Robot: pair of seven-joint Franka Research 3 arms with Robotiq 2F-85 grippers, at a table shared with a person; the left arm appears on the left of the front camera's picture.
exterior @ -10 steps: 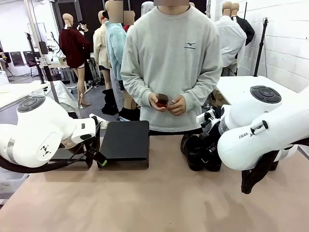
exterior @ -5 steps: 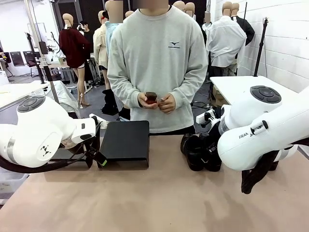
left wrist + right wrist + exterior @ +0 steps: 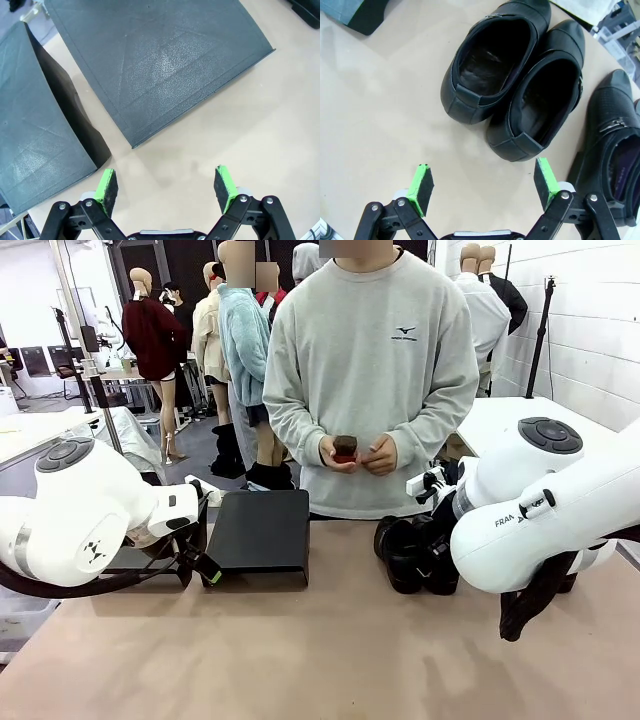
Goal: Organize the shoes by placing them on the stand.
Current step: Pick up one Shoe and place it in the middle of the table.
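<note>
Two black shoes (image 3: 490, 60) (image 3: 540, 110) lie side by side on the tan table, openings up, just beyond my right gripper (image 3: 484, 185), which is open with nothing between its green pads. A third black shoe (image 3: 610, 135) lies to their right at the picture's edge. In the front view the shoes (image 3: 405, 555) sit right of centre, partly hidden by my right arm. The black stand (image 3: 260, 530) rests left of centre. My left gripper (image 3: 165, 187) hangs open over bare table just short of the stand's sloped plate (image 3: 160, 65); it shows low beside the stand (image 3: 198, 568).
A person stands at the far edge holding a small dark object (image 3: 345, 448) in both hands. A second black sloped panel (image 3: 40, 125) lies beside the stand. The near half of the table (image 3: 320, 660) is bare.
The person has shifted to the right along the far edge, still holding the small object. Both arms and the shoes have stayed put.
</note>
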